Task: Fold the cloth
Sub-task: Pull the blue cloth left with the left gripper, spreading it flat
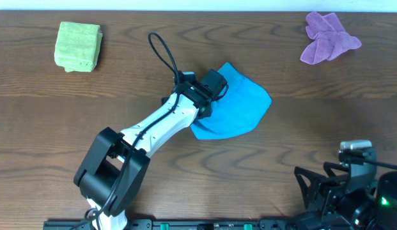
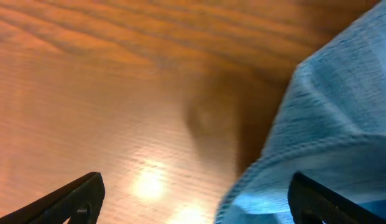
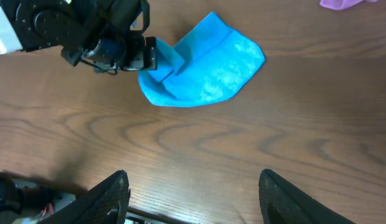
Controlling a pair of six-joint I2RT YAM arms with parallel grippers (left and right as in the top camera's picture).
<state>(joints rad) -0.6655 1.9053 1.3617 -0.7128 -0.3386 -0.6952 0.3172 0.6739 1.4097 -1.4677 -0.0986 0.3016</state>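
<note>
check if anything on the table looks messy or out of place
The purple cloth at the far right lies crumpled, unlike the neatly folded lime-green cloth. The sky-blue cloth is folded lopsided, edges misaligned.

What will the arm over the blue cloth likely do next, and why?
Probably lower the left gripper and close it on the cloth. Its jaws stand wide open and grip nothing; only the cloth's edge lies below them. The cloth rests on the table, seemingly folded over itself, but there seems more to grip and adjust here.
</note>
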